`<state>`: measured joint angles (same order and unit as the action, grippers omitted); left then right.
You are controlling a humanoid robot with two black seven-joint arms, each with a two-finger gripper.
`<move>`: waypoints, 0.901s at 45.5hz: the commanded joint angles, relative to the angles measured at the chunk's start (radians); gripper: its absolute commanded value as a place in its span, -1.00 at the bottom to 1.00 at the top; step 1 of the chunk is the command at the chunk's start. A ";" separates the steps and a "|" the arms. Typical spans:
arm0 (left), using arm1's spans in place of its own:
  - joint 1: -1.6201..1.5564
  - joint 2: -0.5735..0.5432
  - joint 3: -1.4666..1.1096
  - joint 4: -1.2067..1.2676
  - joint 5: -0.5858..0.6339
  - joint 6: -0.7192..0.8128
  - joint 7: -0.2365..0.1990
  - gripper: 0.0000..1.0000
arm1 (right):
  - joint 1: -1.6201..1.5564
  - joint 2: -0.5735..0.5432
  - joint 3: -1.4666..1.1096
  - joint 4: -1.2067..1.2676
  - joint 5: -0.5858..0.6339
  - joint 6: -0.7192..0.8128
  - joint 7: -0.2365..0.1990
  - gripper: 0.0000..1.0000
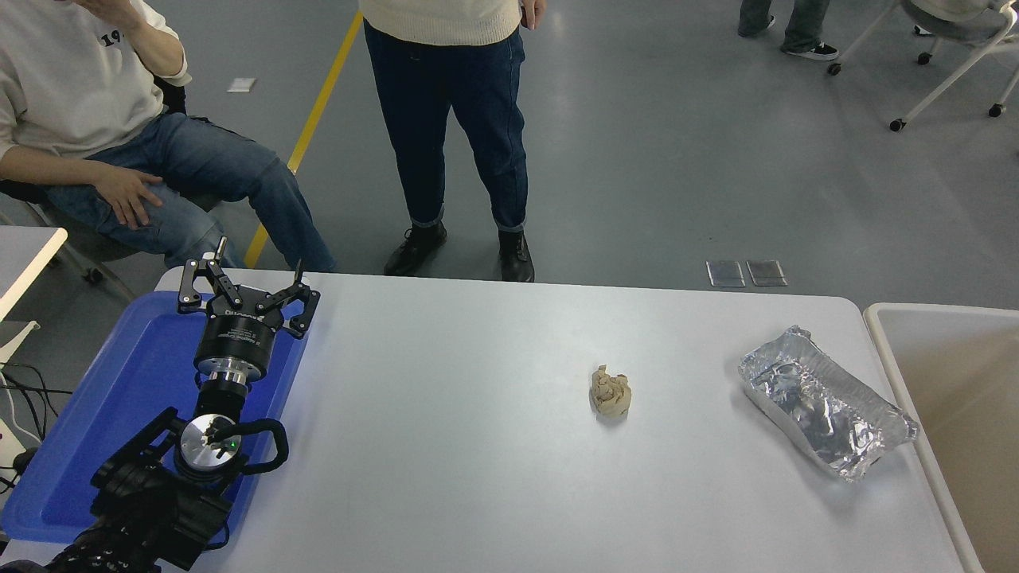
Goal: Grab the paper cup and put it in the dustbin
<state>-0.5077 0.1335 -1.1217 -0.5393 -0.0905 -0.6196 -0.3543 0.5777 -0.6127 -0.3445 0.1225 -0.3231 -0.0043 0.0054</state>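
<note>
Left gripper [244, 288]: parked at the desk's lower left, above the blue tray, pointing away from the camera; fingers [191, 280] spread wide, holding nothing.
Right arm: out of the frame.
Paper cup: not visible anywhere on the desk or elsewhere in the head view.
Dustbin [878, 333]: at the right edge, just past the desk's right end; thick off-white rim and part of the beige inside showing, the rest cut off by the frame.
Desk [446, 446]: white, rounded far corners.
Blue tray [119, 398]: flat, lying along the desk's left end, partly hidden under the left arm.
Paper ball [611, 393]: crumpled, tan, right of the desk's middle, well apart from tray and foil container.
Foil container [826, 402]: crinkled silver, lying at an angle near the desk's right end, just beside the dustbin's rim.
Seated person [87, 103]: far left beyond the desk, white top, blue jeans, one hand on a thigh.
Standing person [458, 135]: beyond the far edge, dark jeans, black shoes.
</note>
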 commanded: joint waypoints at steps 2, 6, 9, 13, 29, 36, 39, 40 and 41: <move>0.000 0.000 0.000 -0.001 0.000 0.000 0.000 1.00 | 0.004 0.002 0.004 0.009 0.001 -0.049 0.001 0.49; 0.000 0.000 0.000 -0.001 0.000 0.000 0.000 1.00 | 0.010 0.002 0.004 0.023 0.001 -0.049 0.001 0.60; 0.000 0.000 0.000 -0.001 0.000 0.000 0.000 1.00 | 0.016 -0.001 0.004 0.060 0.001 -0.049 0.001 0.69; 0.000 0.000 -0.001 -0.001 0.000 0.000 0.000 1.00 | 0.027 -0.031 0.005 0.147 0.001 -0.048 0.001 0.71; -0.002 0.000 -0.001 -0.001 0.000 0.000 0.000 1.00 | 0.100 -0.209 -0.028 0.413 0.001 -0.037 0.001 0.88; -0.002 0.000 0.000 0.001 0.000 0.000 0.000 1.00 | 0.172 -0.252 -0.135 0.532 0.002 -0.034 0.001 0.98; -0.002 0.000 0.000 0.001 0.000 0.000 0.002 1.00 | 0.226 -0.272 -0.203 0.586 0.002 -0.034 0.001 0.98; -0.002 0.000 0.000 -0.001 0.000 0.000 0.002 1.00 | 0.247 -0.280 -0.226 0.606 0.002 -0.033 0.001 0.98; -0.002 0.000 0.000 -0.001 0.000 0.000 0.002 1.00 | 0.270 -0.288 -0.247 0.627 0.002 -0.031 0.001 0.99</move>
<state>-0.5090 0.1334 -1.1216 -0.5396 -0.0906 -0.6199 -0.3543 0.7116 -0.8221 -0.4292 0.5594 -0.3221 -0.0417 0.0061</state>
